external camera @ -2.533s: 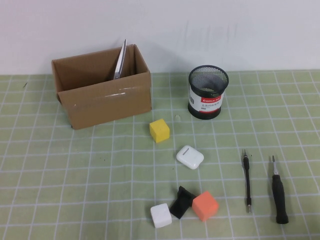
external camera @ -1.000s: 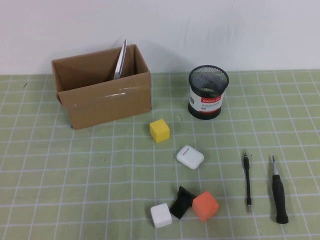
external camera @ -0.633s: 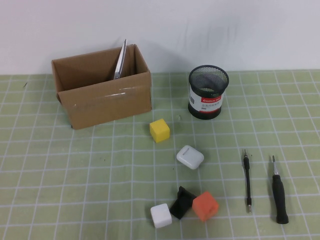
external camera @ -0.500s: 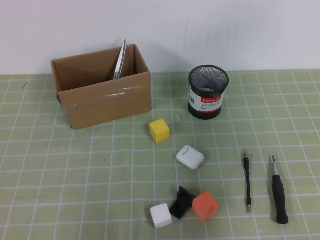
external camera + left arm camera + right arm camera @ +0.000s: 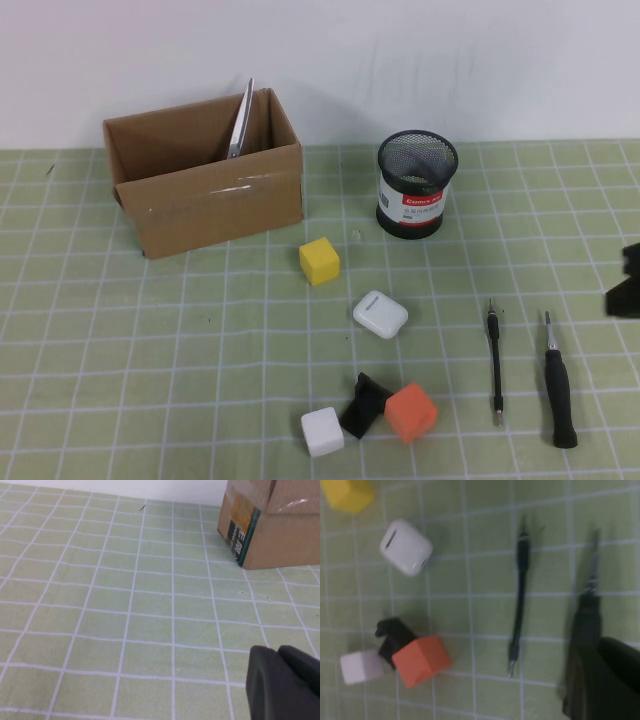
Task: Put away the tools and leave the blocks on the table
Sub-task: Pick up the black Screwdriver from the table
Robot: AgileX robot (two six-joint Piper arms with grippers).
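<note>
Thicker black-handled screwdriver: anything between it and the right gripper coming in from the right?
Nothing visible. The right gripper, shut, is at the table's right edge; only bare mat separates it from the thicker screwdriver. The thin screwdriver lies on its far side. The left gripper, shut, hovers well in front of the cardboard box.

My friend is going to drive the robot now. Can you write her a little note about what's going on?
Left tool: shut, empty, above the table's front edge, well in front of the cardboard box.
Right tool: shut, empty, at the table's right edge, above the screwdrivers.
Done: scissors stand in the box.
Left: thin screwdriver and thick screwdriver lie side by side on the mat, near the right.
Leave alone: yellow block, white block, orange block, black piece, white earbud case.
A mesh pen cup stands beside the box.
</note>
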